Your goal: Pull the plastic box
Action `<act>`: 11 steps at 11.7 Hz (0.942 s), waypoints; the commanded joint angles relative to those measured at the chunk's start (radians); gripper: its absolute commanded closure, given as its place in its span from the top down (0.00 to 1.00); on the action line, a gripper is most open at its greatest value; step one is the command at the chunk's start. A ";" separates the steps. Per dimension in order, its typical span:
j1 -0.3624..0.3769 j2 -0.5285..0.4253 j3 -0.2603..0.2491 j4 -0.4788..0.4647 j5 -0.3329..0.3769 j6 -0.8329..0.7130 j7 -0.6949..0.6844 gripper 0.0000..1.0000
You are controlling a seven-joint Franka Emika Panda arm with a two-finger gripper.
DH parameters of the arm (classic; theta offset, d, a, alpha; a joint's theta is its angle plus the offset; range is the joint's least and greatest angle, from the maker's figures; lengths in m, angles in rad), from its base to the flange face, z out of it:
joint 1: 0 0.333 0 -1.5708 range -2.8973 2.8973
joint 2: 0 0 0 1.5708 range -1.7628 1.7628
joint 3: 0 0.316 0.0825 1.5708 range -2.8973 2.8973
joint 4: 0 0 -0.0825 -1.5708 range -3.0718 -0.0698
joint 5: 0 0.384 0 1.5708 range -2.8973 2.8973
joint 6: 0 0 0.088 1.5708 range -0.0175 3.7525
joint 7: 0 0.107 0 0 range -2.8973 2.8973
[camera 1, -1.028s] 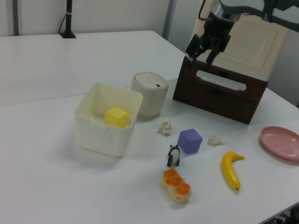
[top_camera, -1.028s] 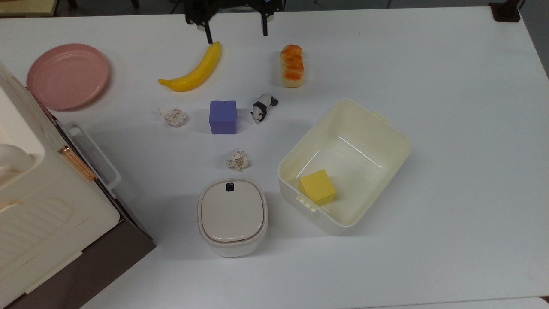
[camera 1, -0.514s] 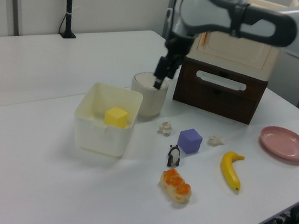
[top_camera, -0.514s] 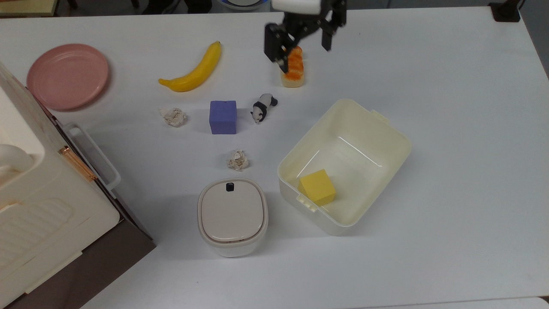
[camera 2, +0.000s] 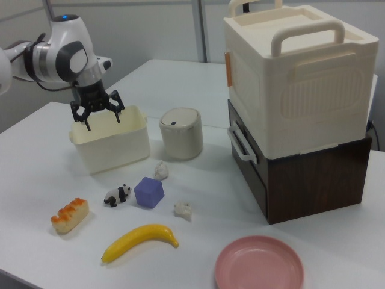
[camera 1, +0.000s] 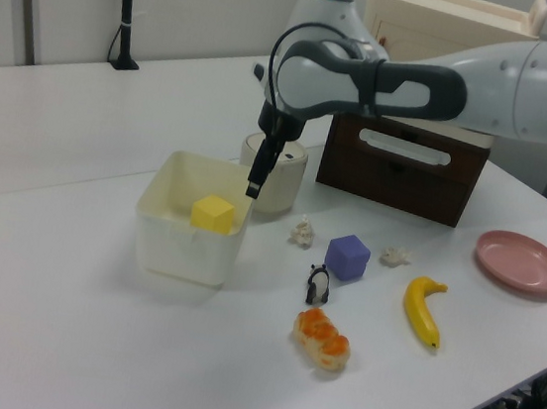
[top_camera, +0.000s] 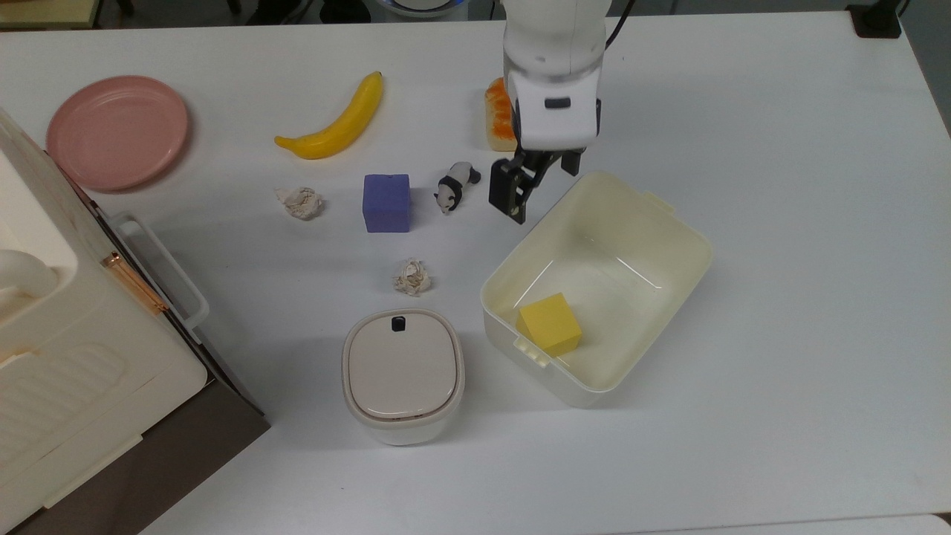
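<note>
My black fingers [top_camera: 536, 186] hang spread apart over the rim of the large cream-yellow rectangular plastic box [top_camera: 639, 223], at its corner nearest the small panda figure [top_camera: 455, 186]. The box sits on the white desk [top_camera: 780, 297], a yellow cube [top_camera: 550, 323] inside it.

top view looks straight down on the white bench [top_camera: 780, 186] from overhead. left view and right view are 2 oblique, raised views from opposite sides of the bench, set back at mid range. all 3 share the plastic box [top_camera: 672, 264] [camera 1: 165, 236] [camera 2: 114, 147] and the purple cube [top_camera: 386, 203] [camera 1: 348, 257] [camera 2: 148, 192].
</note>
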 commanded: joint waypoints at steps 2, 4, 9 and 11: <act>0.007 0.049 -0.008 -0.007 -0.045 0.069 -0.063 1.00; 0.008 0.056 -0.008 -0.005 -0.043 0.074 -0.060 1.00; 0.016 0.100 -0.002 0.009 -0.046 0.157 -0.049 1.00; 0.018 0.106 -0.002 0.010 -0.050 0.163 -0.050 1.00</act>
